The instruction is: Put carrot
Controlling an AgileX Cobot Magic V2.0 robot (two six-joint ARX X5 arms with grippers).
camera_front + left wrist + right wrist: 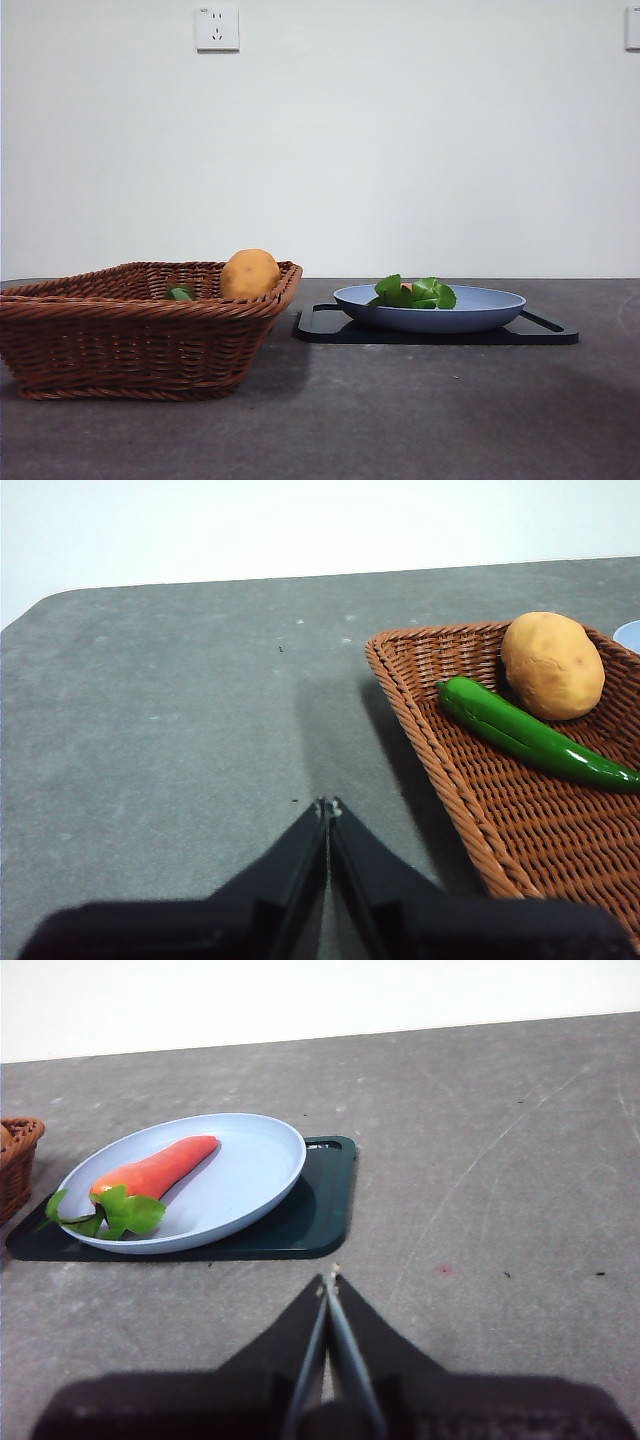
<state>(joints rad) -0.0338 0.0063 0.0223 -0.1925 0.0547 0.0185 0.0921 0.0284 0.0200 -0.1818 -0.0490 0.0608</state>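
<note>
We find the carrot [152, 1172] lying inside the blue plate [250, 1175], its orange body stretched across the plate's floor and its green leaves [112, 1212] spilling over the rim on the side toward the basket. In the front view only the leaf tuft [415, 292] and a sliver of the body show above the plate's rim [490, 310]. The plate sits on a dark tray [318, 1222], which lies flat on the grey table [480, 1140]; the tray's edges and a cut-out handle stick out past the plate.

Just beside the tray, on the leaf side of the plate, we see a brown wicker basket [120, 335] resting on the table. Inside it lie 2 things: a round yellow-orange potato [552, 665] in the corner nearest the plate, and a long green pepper [525, 735] touching the potato and running along the basket floor.

Neither gripper is at the plate. The right gripper [329, 1282] hangs over bare table near the tray, clear of it, with its 2 black jaws pressed together and nothing between them. The left gripper [327, 805] hangs over bare table on the basket's far side from the plate, close to the basket's rim, its 2 jaws likewise closed against each other and empty.

On the wall behind the plate we note a white socket [217, 28].
</note>
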